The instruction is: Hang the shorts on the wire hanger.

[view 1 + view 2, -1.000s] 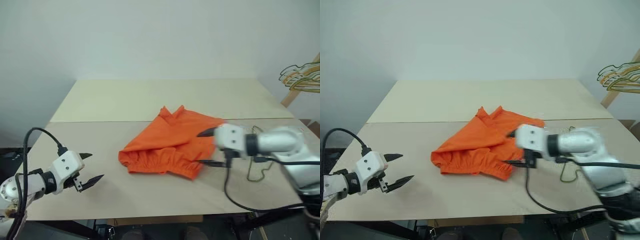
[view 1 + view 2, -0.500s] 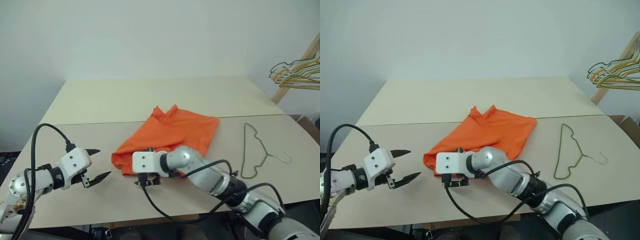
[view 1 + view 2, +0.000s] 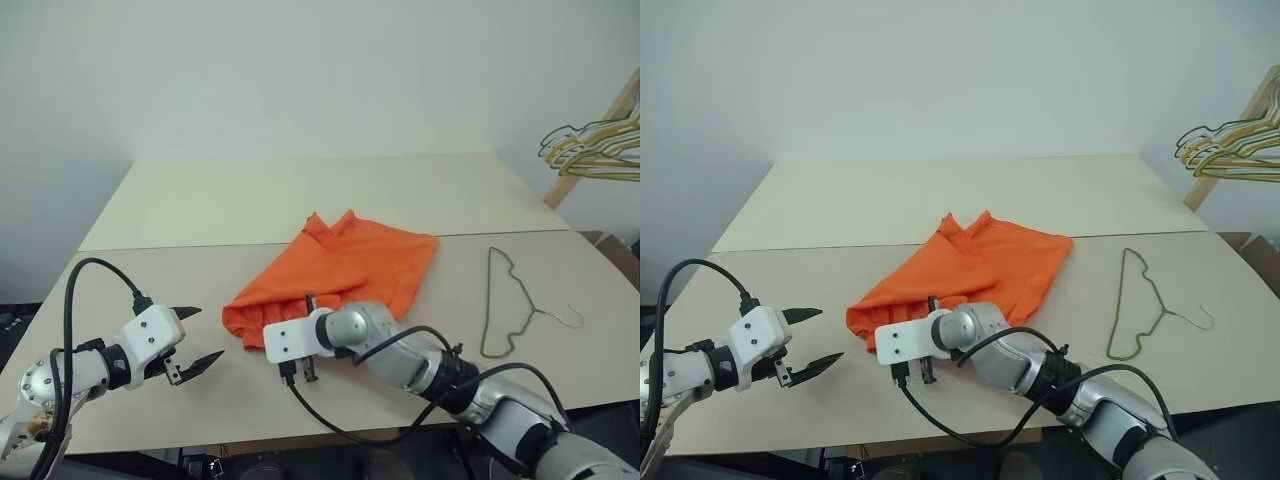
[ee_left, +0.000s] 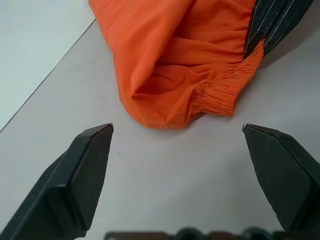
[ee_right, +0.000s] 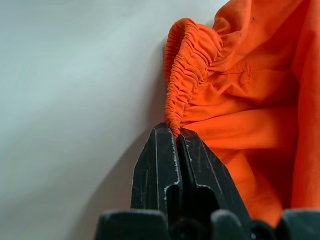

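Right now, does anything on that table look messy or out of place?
The orange shorts lie crumpled and half folded, not spread flat; the right gripper pinches their waistband edge. The wire hanger lies flat beside them, apart.

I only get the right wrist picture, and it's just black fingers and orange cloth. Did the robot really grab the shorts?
Observer: Yes. The right gripper is shut on the gathered waistband of the shorts, at their near edge.
Operator: Where's the hanger?
Observer: The wire hanger lies flat on the table, right of the shorts, not touching them.
Operator: What's the other hand doing?
Observer: The left gripper is open, left of the shorts, holding nothing.
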Robot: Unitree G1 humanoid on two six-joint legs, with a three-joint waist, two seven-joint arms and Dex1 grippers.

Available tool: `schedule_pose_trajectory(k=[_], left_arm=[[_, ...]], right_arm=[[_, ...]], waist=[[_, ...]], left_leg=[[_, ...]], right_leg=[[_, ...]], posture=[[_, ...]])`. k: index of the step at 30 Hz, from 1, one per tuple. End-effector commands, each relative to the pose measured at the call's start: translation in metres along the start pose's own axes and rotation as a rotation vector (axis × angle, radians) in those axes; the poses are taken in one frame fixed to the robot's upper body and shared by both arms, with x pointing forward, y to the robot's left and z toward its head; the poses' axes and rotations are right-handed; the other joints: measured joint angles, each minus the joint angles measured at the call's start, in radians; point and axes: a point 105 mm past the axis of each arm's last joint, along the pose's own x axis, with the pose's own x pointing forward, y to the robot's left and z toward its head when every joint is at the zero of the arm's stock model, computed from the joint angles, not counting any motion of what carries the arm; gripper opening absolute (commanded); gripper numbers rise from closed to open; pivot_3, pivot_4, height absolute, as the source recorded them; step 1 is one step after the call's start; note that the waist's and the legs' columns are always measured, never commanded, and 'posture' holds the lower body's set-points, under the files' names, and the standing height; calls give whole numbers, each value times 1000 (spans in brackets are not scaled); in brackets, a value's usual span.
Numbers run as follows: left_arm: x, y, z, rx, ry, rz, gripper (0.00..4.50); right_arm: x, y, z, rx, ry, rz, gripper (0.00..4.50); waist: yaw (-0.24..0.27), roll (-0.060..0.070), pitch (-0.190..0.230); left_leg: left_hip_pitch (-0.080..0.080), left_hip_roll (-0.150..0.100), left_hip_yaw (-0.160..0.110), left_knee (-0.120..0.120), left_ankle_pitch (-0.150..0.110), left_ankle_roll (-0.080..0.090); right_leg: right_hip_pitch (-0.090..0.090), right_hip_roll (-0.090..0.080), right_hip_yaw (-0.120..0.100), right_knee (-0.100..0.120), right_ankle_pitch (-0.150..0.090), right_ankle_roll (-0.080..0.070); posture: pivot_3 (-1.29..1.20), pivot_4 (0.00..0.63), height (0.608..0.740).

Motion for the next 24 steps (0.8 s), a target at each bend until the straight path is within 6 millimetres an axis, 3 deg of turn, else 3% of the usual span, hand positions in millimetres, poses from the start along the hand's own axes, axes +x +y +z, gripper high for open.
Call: schedule_pose_trajectory(k=[1,8,11,16,20,21,24], left_arm=[[-4,6,7,44,-15,33,4500],[-3,1,3,53,5,7,4500],[-1,3,1,59,8,0,4500],[4,5,0,75,6,-18,4500],[5,4,-1,77,5,-29,4500],[6,4,-1,77,7,-30,4500],[5,1,-3,77,13,-33,4500]], right_arm=[[-23,-1,-8,-95,-16,-39,38],[-100,-4,-57,-311,-23,-94,38],[-130,0,-84,-361,-35,-36,38],[-154,12,-126,-460,20,59,38],[-161,14,-139,-425,25,90,38],[-162,15,-141,-412,28,100,587],[-170,19,-149,-369,66,149,1466]], waist=[[6,0,0],[14,-1,0],[8,-1,0],[-2,-2,-1],[-6,-2,-1],[-6,-2,-1],[-2,-2,-1]], left_leg=[[0,0,-1,0,0,0],[0,-1,-2,0,0,0],[5,0,0,-1,0,0],[5,0,0,-1,-1,2],[5,0,1,-1,-1,3],[5,1,1,-1,-1,3],[6,2,-1,-1,-2,4]], right_leg=[[0,0,0,0,0,0],[2,-1,-1,-3,0,0],[4,0,1,-3,-1,0],[4,0,4,-3,-1,-1],[3,0,7,-2,-1,-1],[3,0,8,-2,-1,-1],[3,0,10,-2,-1,-1]], posture=[[94,0,740],[66,0,740],[55,0,740],[43,0,740],[41,0,740],[44,0,740],[46,0,740]])
